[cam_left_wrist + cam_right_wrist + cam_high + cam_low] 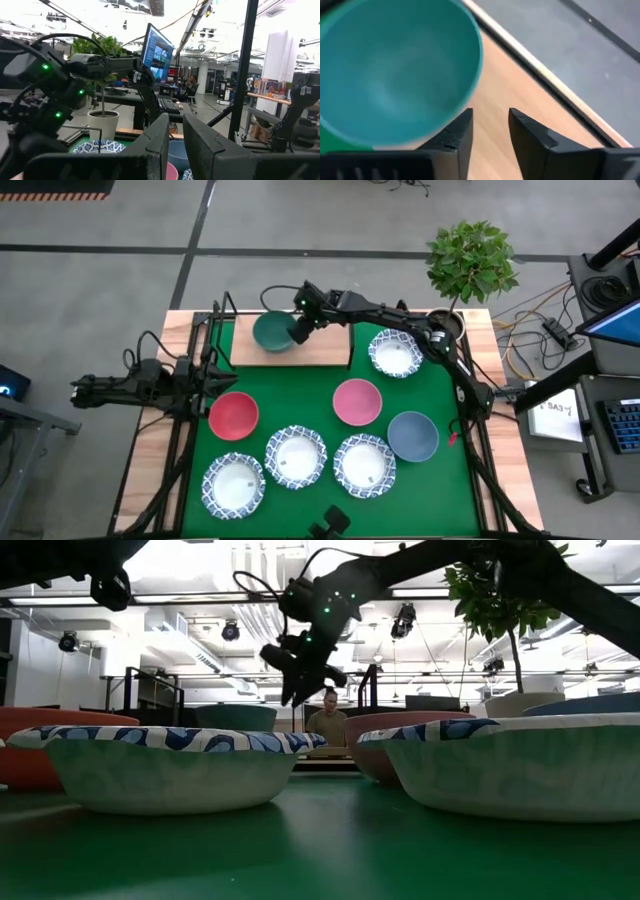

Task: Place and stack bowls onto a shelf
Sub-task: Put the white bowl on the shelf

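Note:
The dark green bowl stands upright on the left part of the light-wood shelf board. My right gripper is open just right of this bowl's rim; in the low view the right gripper hangs above the bowl. On the green mat sit the red bowl, the pink bowl, the grey-blue bowl and the white bowls with blue rims. My left gripper waits at the mat's left edge, narrowly open.
A potted plant in a white pot stands at the table's far right corner. Black rod supports rise at the shelf's left end. A person sits in the room beyond the table. Bare board lies right of the green bowl.

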